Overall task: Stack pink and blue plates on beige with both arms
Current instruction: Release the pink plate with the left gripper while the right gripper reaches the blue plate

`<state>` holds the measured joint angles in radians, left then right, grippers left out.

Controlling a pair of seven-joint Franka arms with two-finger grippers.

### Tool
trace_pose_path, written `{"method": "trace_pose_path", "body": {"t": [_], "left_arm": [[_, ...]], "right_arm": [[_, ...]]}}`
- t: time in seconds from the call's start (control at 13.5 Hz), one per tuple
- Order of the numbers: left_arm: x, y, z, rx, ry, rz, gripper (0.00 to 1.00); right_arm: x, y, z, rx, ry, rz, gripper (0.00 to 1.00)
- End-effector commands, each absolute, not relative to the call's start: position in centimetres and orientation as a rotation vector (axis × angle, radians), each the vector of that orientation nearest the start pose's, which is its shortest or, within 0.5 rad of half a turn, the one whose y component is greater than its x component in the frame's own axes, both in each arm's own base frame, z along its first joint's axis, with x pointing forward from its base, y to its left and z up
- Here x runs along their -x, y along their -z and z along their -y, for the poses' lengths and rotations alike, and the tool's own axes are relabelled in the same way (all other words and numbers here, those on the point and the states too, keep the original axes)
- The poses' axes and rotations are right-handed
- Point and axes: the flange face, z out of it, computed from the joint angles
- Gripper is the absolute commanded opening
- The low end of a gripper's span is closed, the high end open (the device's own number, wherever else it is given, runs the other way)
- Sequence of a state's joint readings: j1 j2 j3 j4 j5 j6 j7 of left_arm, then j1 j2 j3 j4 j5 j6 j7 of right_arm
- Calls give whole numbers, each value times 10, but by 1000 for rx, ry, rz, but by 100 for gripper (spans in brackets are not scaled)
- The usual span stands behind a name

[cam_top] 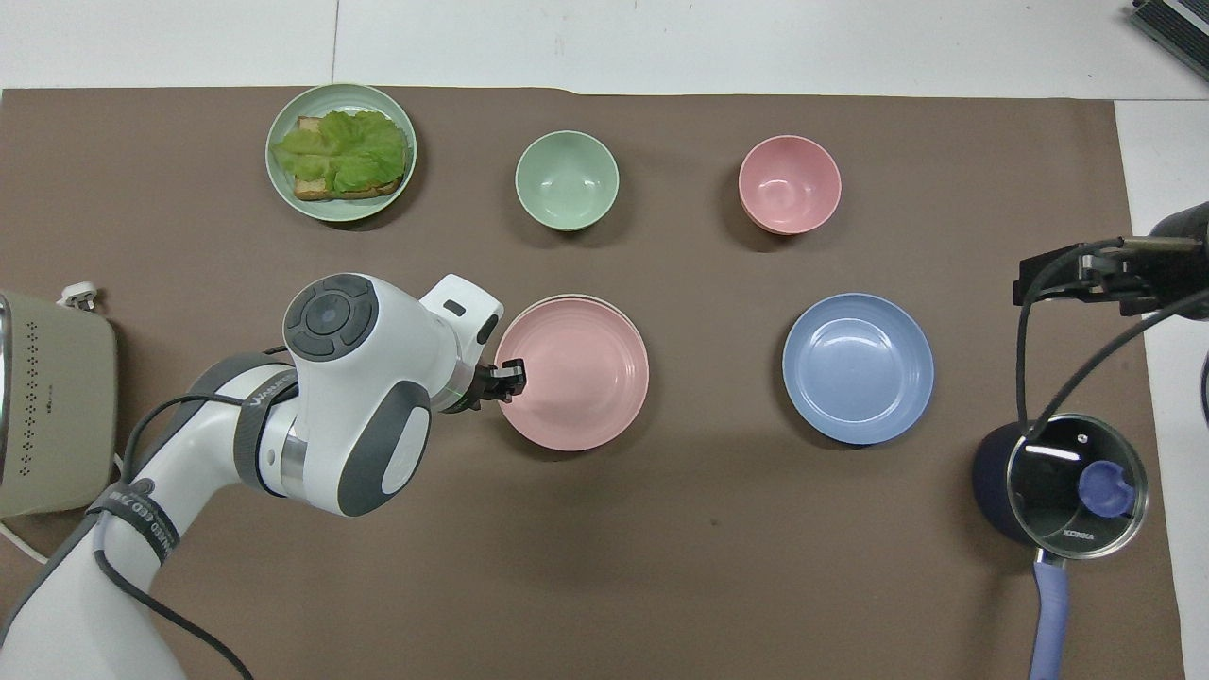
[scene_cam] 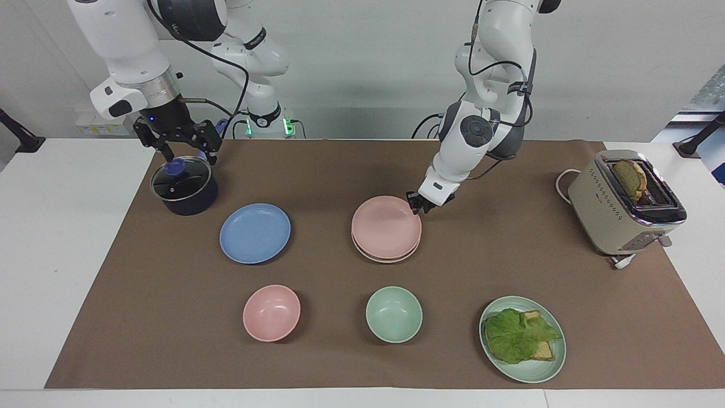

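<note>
With the pink plate (scene_cam: pixel 386 226) resting on the beige plate (scene_cam: pixel 387 258), left gripper (scene_cam: pixel 415 204) at its rim, fingers unreadable, you still need the blue plate (scene_cam: pixel 255 233); the right gripper (scene_cam: pixel 180 143) waits, fingers apart, high up near the blue plate.

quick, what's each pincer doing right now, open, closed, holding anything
Left pincer: at the rim of the pink plate, which lies on the beige plate; open or closed cannot be told.
Right pincer: open, empty, high up near the blue plate.
</note>
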<state>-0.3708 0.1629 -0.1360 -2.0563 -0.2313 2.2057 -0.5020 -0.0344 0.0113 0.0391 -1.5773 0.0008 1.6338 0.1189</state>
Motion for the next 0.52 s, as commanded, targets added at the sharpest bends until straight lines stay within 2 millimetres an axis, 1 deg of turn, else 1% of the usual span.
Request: {"method": "trace_pose_path", "body": {"t": [0.0,0.15,0.22,0.3,0.37,0.44], "left_arm": [[-500,-363,281,3325,-165,235,100],[-519,-367,269,3321,-153,275,100],[-529,-369,250,3314,-140,319,100],[-536,-371,233,3292,-99,260,100],[-544,-377,214,3268,-41,154,100],[-550,-380,192,3259,-33,100,100]], "right_arm": [[-568,-616,4,3141,121,-148,100],[-567,-601,5,3142,78,-153,100],[-567,-593,6,3141,68,-151,100],[-568,-583,9,3143,68,-134,100],[-570,-568,9,3134,77,-100,100],[-571,-548,13,3103,74,-83,100]]}}
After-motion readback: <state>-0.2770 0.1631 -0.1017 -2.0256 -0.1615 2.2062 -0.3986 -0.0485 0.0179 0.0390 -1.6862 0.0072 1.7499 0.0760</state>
